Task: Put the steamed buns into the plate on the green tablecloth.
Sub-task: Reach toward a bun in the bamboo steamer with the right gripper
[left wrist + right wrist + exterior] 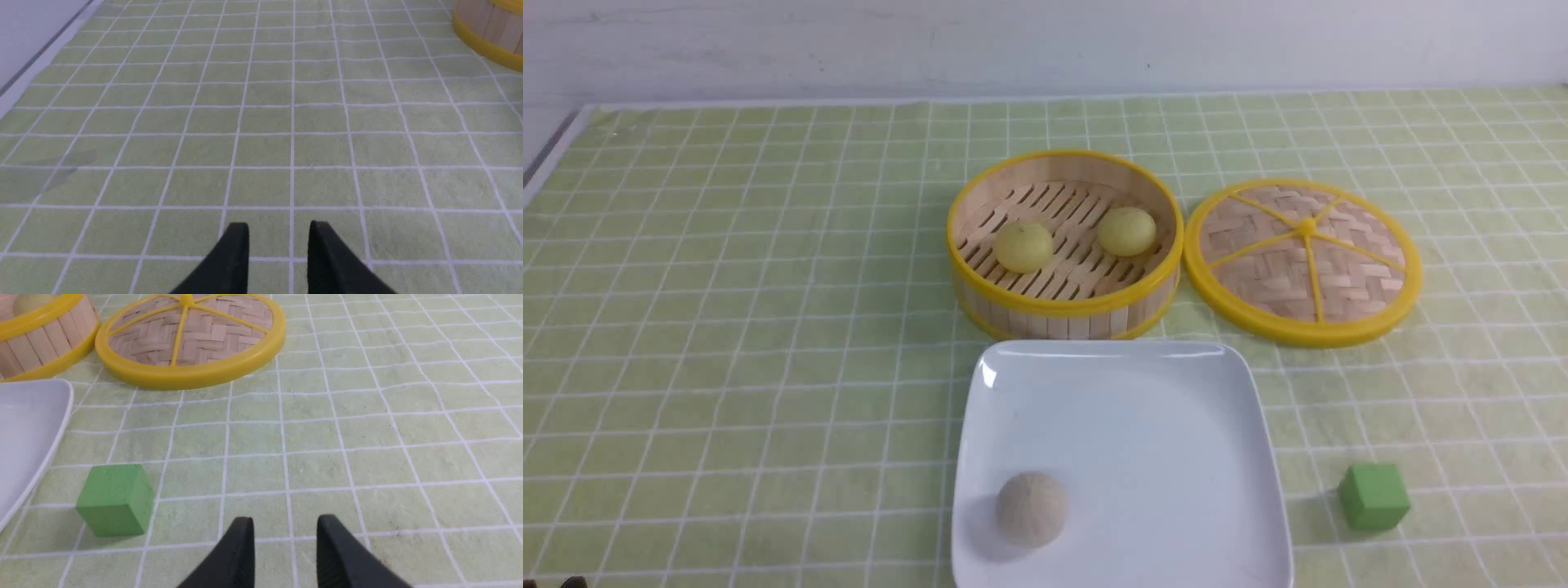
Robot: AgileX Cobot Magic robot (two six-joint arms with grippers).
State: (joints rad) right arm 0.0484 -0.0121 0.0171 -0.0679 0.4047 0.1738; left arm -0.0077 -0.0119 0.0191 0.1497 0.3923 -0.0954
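Two pale yellow steamed buns (1023,246) (1126,230) lie side by side in the open bamboo steamer basket (1013,306). The white square plate (1176,408) lies on the green tablecloth (727,327) just in front of the basket. My left gripper (279,228) hovers over bare cloth left of the basket, its jaws a little apart and empty. My right gripper (285,522) hovers over bare cloth right of the plate, its jaws a little apart and empty. Neither arm shows in the front view.
A grey-beige round bun (1031,508) lies on the plate's front left. The basket's lid (1303,261) lies flat to the right of the basket. A small green cube (1374,496) (114,500) stands right of the plate. The cloth's left edge (36,67) is near.
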